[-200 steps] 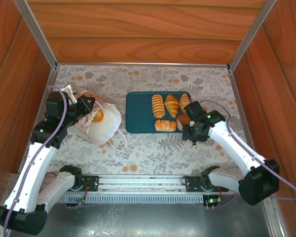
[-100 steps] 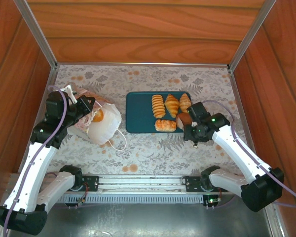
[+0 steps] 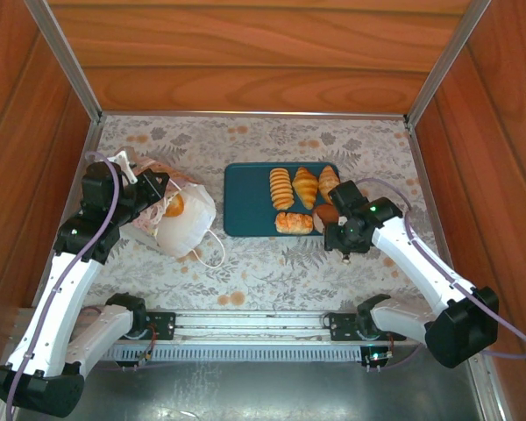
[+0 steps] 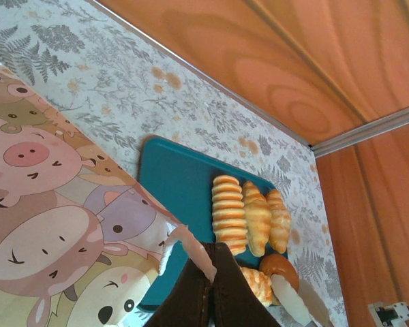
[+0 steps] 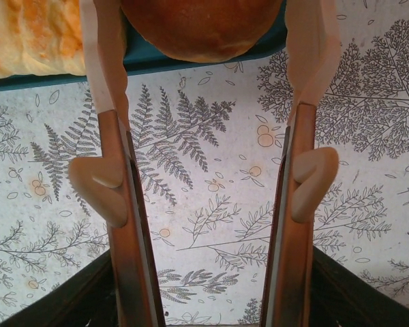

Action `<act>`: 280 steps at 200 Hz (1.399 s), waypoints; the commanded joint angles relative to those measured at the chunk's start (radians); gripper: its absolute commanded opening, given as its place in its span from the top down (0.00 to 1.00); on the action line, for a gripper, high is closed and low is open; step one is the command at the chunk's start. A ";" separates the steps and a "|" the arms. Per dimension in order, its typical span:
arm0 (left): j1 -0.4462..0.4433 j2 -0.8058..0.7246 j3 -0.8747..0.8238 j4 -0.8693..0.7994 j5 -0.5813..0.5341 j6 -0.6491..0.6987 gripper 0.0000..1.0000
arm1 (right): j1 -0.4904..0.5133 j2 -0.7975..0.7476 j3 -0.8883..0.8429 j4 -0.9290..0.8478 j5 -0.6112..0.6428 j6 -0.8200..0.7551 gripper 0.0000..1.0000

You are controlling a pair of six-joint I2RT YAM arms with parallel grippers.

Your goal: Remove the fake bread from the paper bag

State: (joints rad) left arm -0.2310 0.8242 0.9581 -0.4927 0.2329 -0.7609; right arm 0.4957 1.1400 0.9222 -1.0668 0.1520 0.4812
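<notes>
Fake bread (image 5: 201, 30) between right tool (image 5: 203, 13) fingers (image 5: 102, 82)

Cartoon-printed paper bag (image 4: 48, 225) — fake bread (image 4: 249, 218) lined up on teal tray (image 4: 180, 177).

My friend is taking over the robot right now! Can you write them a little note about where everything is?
Left gripper: shut on a handle of the paper bag, which lies tipped on its side.
Right gripper: open, with a finger on either side of the round bun at the near edge of the teal tray.
Done: four other breads lie on the tray.
Left: an orange bread shows in the bag's mouth. Take it out, then check the bag for more.
</notes>
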 commanded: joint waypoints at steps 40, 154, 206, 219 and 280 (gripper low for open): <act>0.006 -0.001 0.001 0.023 0.006 -0.005 1.00 | -0.010 -0.038 0.000 -0.002 0.022 0.001 0.34; 0.006 -0.019 -0.005 0.022 0.000 -0.006 1.00 | -0.023 0.014 -0.012 0.057 -0.013 -0.013 0.43; 0.006 -0.012 -0.005 0.021 0.003 -0.006 1.00 | -0.025 -0.043 -0.008 0.012 0.000 -0.003 0.36; 0.006 -0.010 -0.004 0.021 0.006 -0.007 1.00 | -0.025 -0.051 -0.005 0.006 0.004 -0.003 0.35; 0.006 -0.017 -0.003 0.022 0.003 -0.005 1.00 | -0.025 -0.082 0.049 -0.027 0.010 -0.025 0.36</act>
State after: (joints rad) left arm -0.2310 0.8185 0.9581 -0.4931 0.2329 -0.7609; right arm 0.4816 1.0946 0.9169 -1.0683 0.1490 0.4778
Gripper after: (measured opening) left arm 0.046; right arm 0.650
